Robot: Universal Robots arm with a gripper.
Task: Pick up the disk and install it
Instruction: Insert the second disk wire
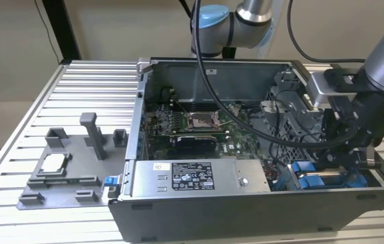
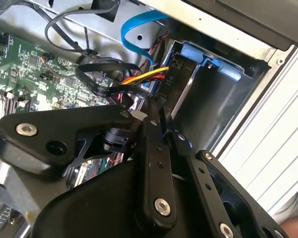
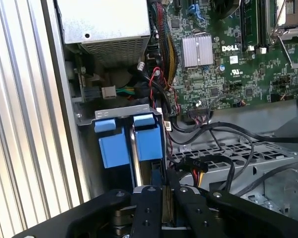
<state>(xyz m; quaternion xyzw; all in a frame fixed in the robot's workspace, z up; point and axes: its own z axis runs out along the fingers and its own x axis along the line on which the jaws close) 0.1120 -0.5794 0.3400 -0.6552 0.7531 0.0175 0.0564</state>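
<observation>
Arm is reaching into the open case at the corner on the exterior view's right, next to the PSU.

Gripper is down in the drive bay. In both wrist views you can see the fingers drawn together with only a thin slit between them. I can't make out whether anything sits in that slit. The disk body is not between them.

The disk stands on edge in the bay, with the blue bracket end facing the gripper. In the exterior view it sits just below the gripper. In the second wrist view you see its silver edge running down into the bay, with the blue bracket at the far end.

A second blue bracket sits just beside the disk in the same bay, nearer the case wall.

Fingertips are close to the disk's bracket end. I can't tell whether they touch it.

The cable bundle runs right beside the fingers, between the bay and the motherboard. The blue ribbon cable loops above the bay.

The grey fixture is on the table, well apart from the gripper on the exterior view's left.
</observation>
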